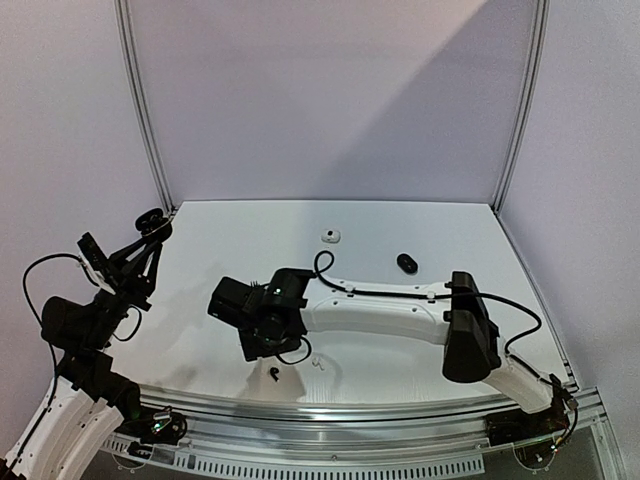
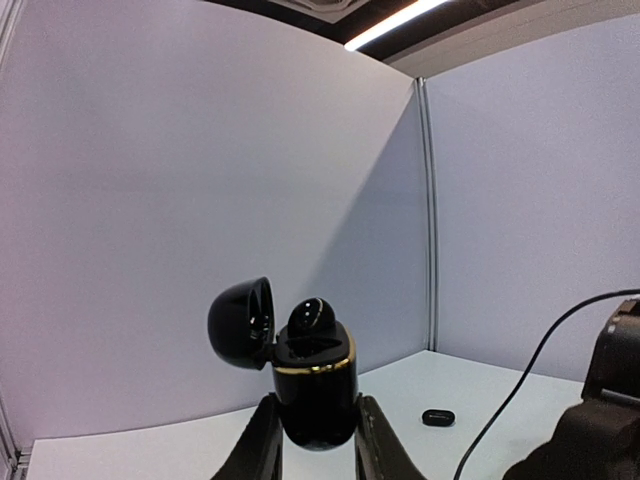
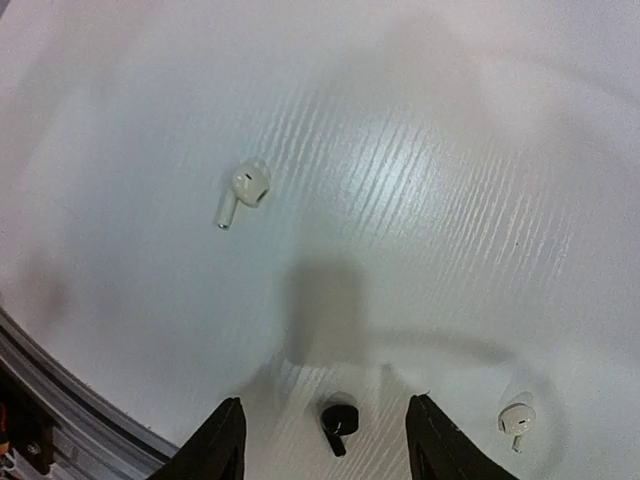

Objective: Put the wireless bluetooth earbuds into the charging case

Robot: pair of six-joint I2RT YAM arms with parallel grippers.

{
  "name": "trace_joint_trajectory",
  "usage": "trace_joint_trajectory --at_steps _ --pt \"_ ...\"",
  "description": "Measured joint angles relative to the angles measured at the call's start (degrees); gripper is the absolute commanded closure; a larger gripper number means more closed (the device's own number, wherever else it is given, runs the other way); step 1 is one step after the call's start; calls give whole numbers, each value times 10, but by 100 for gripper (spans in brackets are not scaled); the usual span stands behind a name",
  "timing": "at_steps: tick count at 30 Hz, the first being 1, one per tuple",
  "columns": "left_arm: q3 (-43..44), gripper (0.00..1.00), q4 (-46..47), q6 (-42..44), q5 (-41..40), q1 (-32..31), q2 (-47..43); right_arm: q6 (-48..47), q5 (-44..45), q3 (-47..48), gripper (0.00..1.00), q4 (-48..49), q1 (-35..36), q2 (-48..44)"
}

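Note:
My left gripper (image 2: 316, 402) is shut on an open black charging case (image 2: 313, 382) and holds it upright above the table, lid (image 2: 240, 324) swung left. One black earbud (image 2: 312, 316) sits in the case. In the top view the left gripper (image 1: 150, 226) is at the far left. My right gripper (image 3: 323, 402) is open, pointing down, with a black earbud (image 3: 338, 422) lying on the table between its fingers. This black earbud (image 1: 274, 373) lies near the front edge, just by the right gripper (image 1: 260, 348). Two white earbuds (image 3: 245, 190) (image 3: 517, 420) lie nearby.
A closed white case (image 1: 331, 236) and a closed black case (image 1: 407, 263) lie at the back of the table. The black case also shows in the left wrist view (image 2: 438, 417). The table's metal front rail (image 1: 330, 410) runs close to the earbuds. A white earbud (image 1: 318, 364) lies beside the black one.

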Motion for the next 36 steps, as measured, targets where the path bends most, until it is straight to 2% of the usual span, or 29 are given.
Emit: trace_joint_trajectory --at_steps 3,12,23,27,36 --pt "0 100 0 0 0 0 0 0 -1 0 45 -10 0 20" --pt "0 100 0 0 0 0 0 -3 -8 0 56 -21 0 39" --pt "0 100 0 -2 0 0 0 -5 -29 0 58 -23 3 60" --pt "0 100 0 -2 1 0 0 -6 -31 0 64 -23 3 60" --pt "0 100 0 -2 2 0 0 -5 -38 0 69 -31 7 60"
